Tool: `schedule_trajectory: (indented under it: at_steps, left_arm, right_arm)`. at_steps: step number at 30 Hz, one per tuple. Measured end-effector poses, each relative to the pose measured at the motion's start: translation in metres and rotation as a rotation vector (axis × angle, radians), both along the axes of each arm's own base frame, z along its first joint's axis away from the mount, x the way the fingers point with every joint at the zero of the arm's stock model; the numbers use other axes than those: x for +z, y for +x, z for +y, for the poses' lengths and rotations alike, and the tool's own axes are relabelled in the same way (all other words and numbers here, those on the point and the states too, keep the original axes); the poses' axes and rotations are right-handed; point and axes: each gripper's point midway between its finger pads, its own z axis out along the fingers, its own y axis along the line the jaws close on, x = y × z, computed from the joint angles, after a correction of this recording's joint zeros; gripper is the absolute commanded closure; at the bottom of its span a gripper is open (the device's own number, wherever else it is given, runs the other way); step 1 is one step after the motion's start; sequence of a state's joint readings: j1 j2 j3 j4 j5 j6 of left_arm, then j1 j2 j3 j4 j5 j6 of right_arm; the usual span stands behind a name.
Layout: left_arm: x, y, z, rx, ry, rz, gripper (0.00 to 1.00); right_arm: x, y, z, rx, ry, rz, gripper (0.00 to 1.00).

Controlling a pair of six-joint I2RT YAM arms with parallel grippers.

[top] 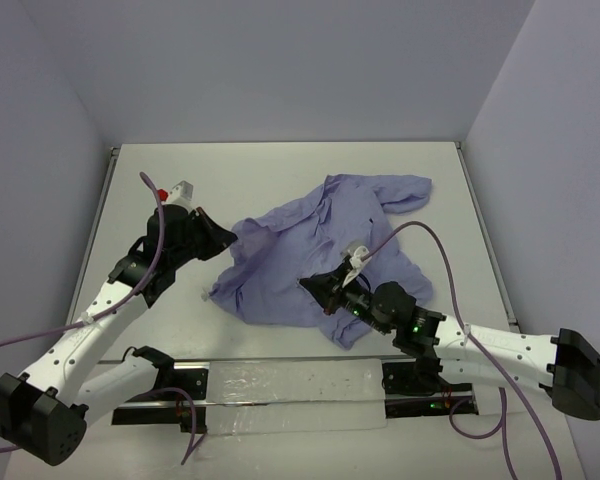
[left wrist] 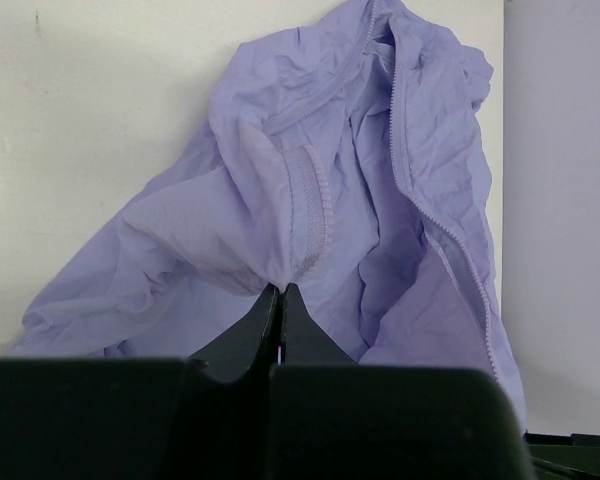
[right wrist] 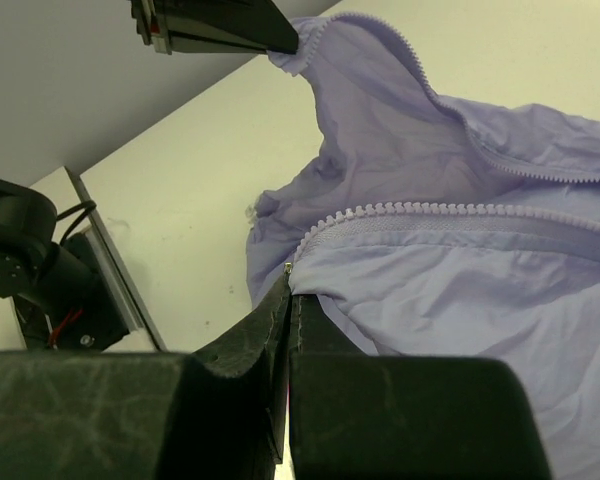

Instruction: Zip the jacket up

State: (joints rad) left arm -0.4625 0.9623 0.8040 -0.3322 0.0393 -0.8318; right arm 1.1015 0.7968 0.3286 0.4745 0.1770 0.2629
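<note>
The lavender jacket [top: 320,250] lies crumpled and unzipped in the middle of the white table. My left gripper [top: 230,240] is shut on its left edge; the left wrist view shows the tips [left wrist: 282,290] pinching fabric just below a ribbed band [left wrist: 308,215]. An open line of zipper teeth [left wrist: 405,150] runs down the jacket. My right gripper [top: 306,284] is shut on a zipper edge. In the right wrist view its tips [right wrist: 290,287] clamp the fabric at the lower end of a zipper row [right wrist: 460,212], beside a small metal piece [right wrist: 288,266]. The left gripper [right wrist: 280,40] holds another zipper edge lifted there.
A clear plastic sheet [top: 290,385] lies on a black rail along the near table edge between the arm bases. Purple cables [top: 420,235] loop over both arms. Grey walls close in the table at the left, right and back. An arm base [right wrist: 35,260] stands at the table's edge.
</note>
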Motion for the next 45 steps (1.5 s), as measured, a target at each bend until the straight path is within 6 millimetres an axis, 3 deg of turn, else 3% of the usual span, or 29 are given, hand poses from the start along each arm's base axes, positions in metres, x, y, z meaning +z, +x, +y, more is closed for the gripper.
schedule_trajectory:
  at_steps: [11,15,19,26,37,45]
  left_arm:
    - [0.006,-0.003,-0.011,-0.055,-0.051,-0.023,1.00]
    - [0.007,-0.013,-0.019,-0.110,-0.115,-0.067,1.00]
    - [0.018,-0.021,-0.024,-0.152,-0.175,-0.133,1.00]
    - [0.038,-0.022,-0.028,-0.169,-0.253,-0.229,1.00]
    - [0.033,-0.033,-0.018,-0.142,-0.311,-0.380,1.00]
    - [0.055,-0.046,-0.021,-0.195,-0.362,-0.547,1.00]
  right_arm:
    - [0.010,0.000,0.009,0.034,0.045,-0.078,1.00]
    - [0.015,0.003,0.010,0.028,0.078,-0.069,1.00]
    - [0.023,0.012,0.007,0.042,0.144,-0.028,1.00]
    - [0.011,0.039,0.000,0.096,0.211,0.183,1.00]
    - [0.018,0.018,0.025,0.311,0.268,0.301,1.00]
    - [0.031,0.016,0.035,0.374,0.315,0.303,1.00]
